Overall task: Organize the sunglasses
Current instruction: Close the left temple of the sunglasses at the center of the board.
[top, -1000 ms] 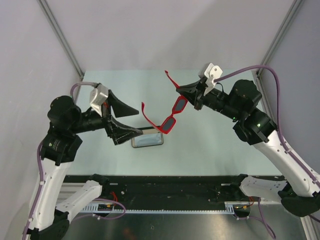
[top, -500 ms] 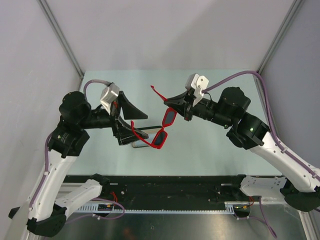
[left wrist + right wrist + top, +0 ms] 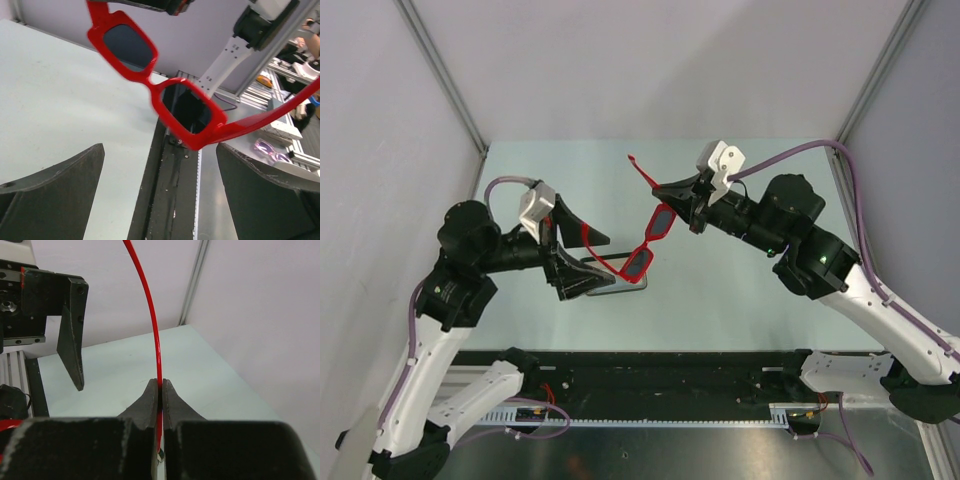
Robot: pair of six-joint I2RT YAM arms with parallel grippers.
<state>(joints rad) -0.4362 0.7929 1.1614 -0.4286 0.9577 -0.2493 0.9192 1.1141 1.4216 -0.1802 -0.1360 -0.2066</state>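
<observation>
The red sunglasses [image 3: 659, 222] hang in the air above the table's middle. My right gripper [image 3: 665, 190] is shut on one thin red temple arm [image 3: 151, 320], pinched between the closed jaws [image 3: 160, 390]. My left gripper [image 3: 590, 257] is open, its two dark fingers below the other temple arm without touching it. In the left wrist view the red frame [image 3: 155, 85] with its dark lenses hangs just ahead of and above the open fingers [image 3: 50, 195]; the gripper's gap [image 3: 160, 200] is empty.
A dark oblong case [image 3: 625, 284] lies on the pale green table [image 3: 740, 290] below the glasses, partly hidden by my left fingers. Grey walls close the sides and back. The black rail runs along the near edge [image 3: 670, 370].
My right gripper has carried the sunglasses left toward my left gripper. My left arm moved in, and its open fingers are now below the free temple arm.
</observation>
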